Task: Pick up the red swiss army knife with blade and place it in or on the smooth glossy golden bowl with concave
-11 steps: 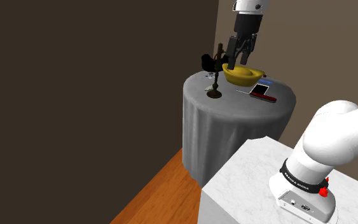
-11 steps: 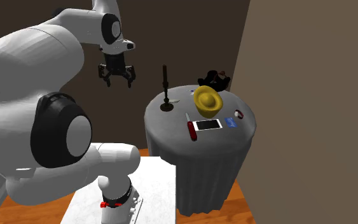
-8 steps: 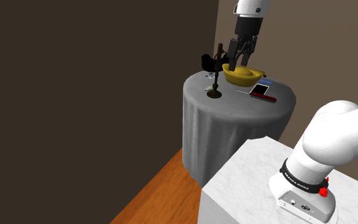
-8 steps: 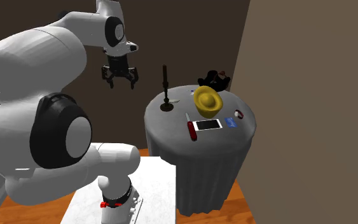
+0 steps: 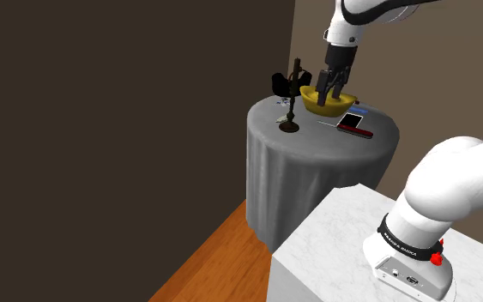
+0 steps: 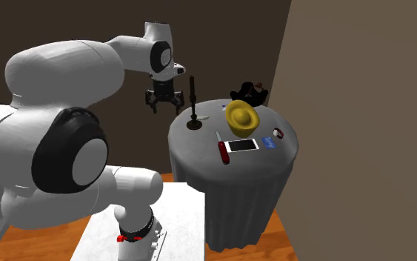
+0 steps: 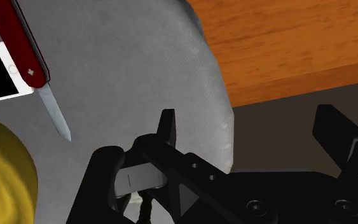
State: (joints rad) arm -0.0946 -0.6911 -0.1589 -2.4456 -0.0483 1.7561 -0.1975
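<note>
Nearest in the shoulder view, at the lower right of the frame, is the white stand [image 5: 316,249] with the base of the arm [image 5: 437,206] on it. Behind it, toward the middle of the frame, stands the round table [image 5: 308,172], covered in grey. On the near part of the table top lies the red knife [image 5: 358,130], flat, with its blade [image 7: 55,114] folded out. A phone [image 5: 352,120] lies just beside it. A little further stands the golden bowl [image 5: 321,105], apart from the knife, and as far as I can see it has nothing inside. At the left of the bowl in the frame there is a dark candlestick [image 5: 292,120]. The gripper [image 5: 332,83] hangs in the air above the table. In the second exterior view it is at the left of the candlestick, about over the table's edge and not over the knife. In the wrist view its two fingers [image 7: 166,130] stand apart with nothing between them, so it is spread and empty, and the knife shows beyond them at the upper left of the frame. I judge that no part of the task is done yet and the step in hand is the approach. What is left is to come down over the knife, grasp it, lift it and set it in the bowl.
</note>
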